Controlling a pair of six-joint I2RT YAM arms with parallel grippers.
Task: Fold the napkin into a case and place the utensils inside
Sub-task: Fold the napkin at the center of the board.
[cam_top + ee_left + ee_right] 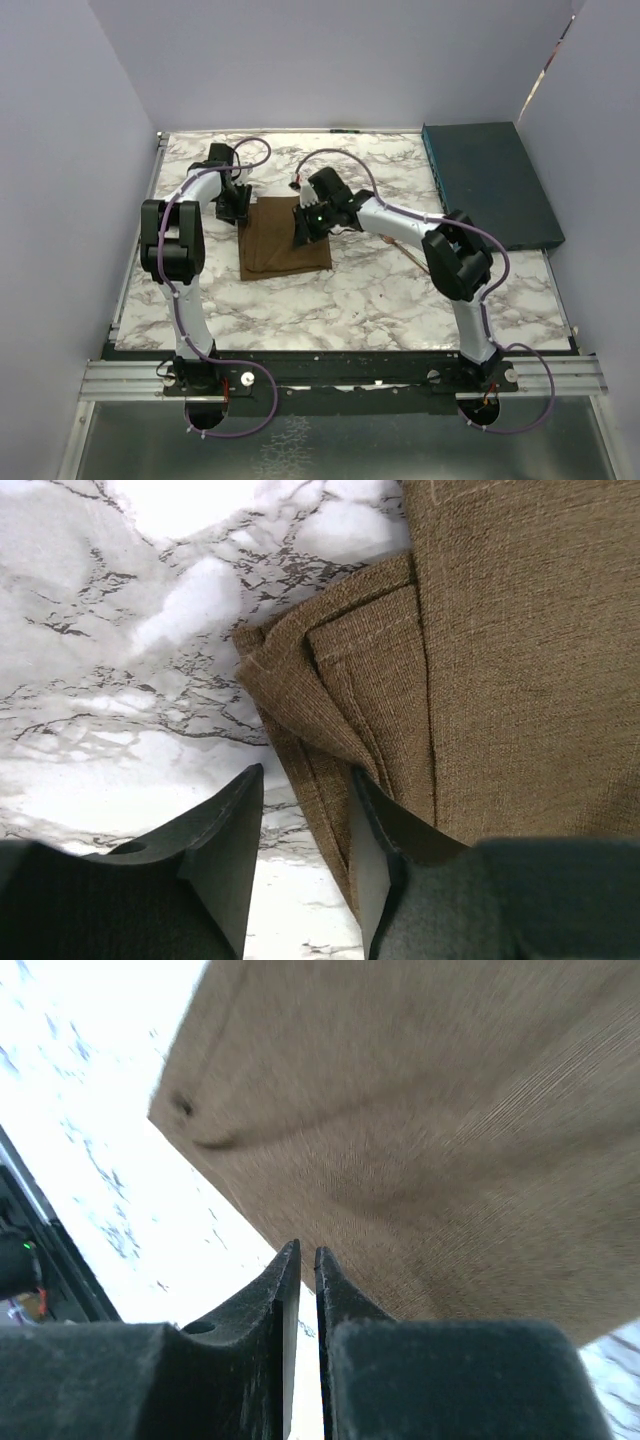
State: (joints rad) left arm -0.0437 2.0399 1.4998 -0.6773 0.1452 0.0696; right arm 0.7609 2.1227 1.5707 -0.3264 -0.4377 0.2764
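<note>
Napkin (285,238) folded, flat on counter (380,300) between arms, long axis near-far. Left fingers (300,860) apart, straddling its far-left corner layers, nothing clamped. Right fingers (300,1300) nearly together, empty, over right edge. Fork: thin glimpse under right arm, unsure.

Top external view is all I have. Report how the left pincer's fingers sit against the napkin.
Observer: In the left wrist view, the left pincer stands open. One finger sits over the napkin's folded edge, the other over the bare marble table.
Operator: Describe that edge.
Observer: Several layers are stacked, with a stitched hem showing on the top fold.
Operator: Now give me the right pincer.
Observer: In the right wrist view, the right pincer is only a narrow slit apart, with nothing in it. The napkin lies just ahead, blurred.
</note>
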